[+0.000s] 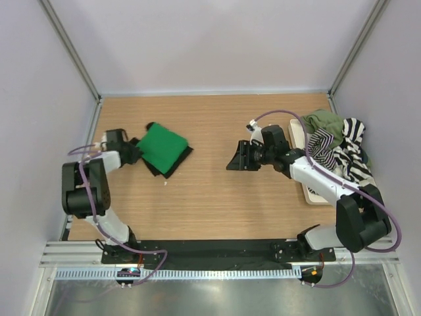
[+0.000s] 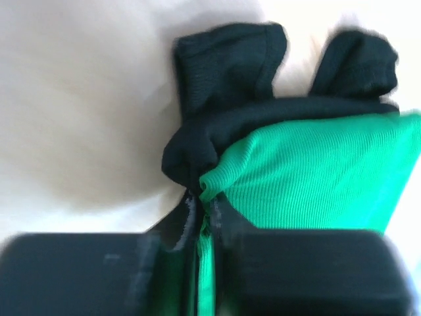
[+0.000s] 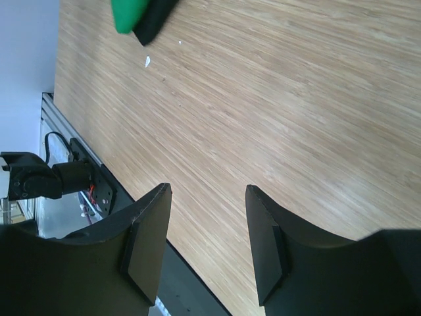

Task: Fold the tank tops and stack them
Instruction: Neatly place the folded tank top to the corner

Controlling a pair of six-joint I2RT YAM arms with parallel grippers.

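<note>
At the left side of the table [image 1: 217, 204], the left gripper [image 1: 131, 153] is pinched shut on the edge of a small stack. The wrist view shows its jaws closed on the green tank top [image 2: 316, 171] together with the black tank top [image 2: 223, 72] under it. Both lie folded, green on black, the black peeking out along the near side. Mid-table, the right gripper [image 1: 238, 158] hangs with jaws apart and nothing between them, above bare wood. Beyond it, at the right edge, the olive tank top [image 1: 322, 120] and two striped tank tops [image 1: 342, 155] lie crumpled in a heap on a white tray [image 1: 314, 194]. Two garments look done and at least three not yet folded, so the task seems about half finished.
</note>
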